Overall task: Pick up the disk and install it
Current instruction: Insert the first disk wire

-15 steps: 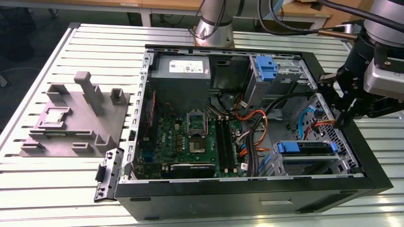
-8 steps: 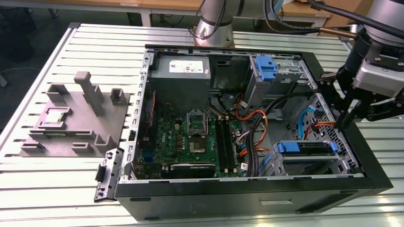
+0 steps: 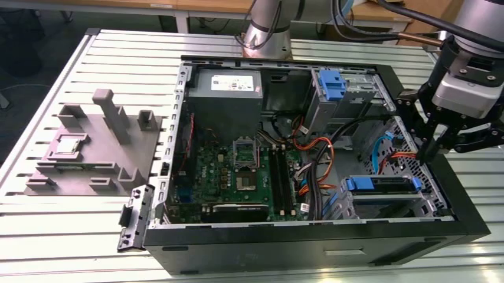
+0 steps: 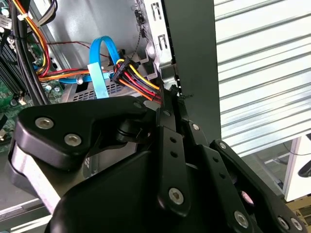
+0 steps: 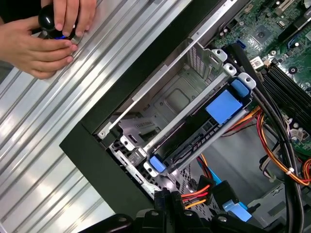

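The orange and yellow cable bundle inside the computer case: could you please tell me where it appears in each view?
Exterior view: the cable bundle runs inside the case, toward the exterior view's right.
Second wrist view: it lies beside a blue flat cable.
First wrist view: it lies just past the drive cage.
Shared landmark: the case's black wall.

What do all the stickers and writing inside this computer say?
None of it can be read.
White sticker on the grey metal power-supply box: print too small.
Green motherboard: markings too small.
Small white tags on the black cables: blurred.
Black hard drive with blue rails sits in its bay, edge on; no label visible.
Black gripper: no writing seen.
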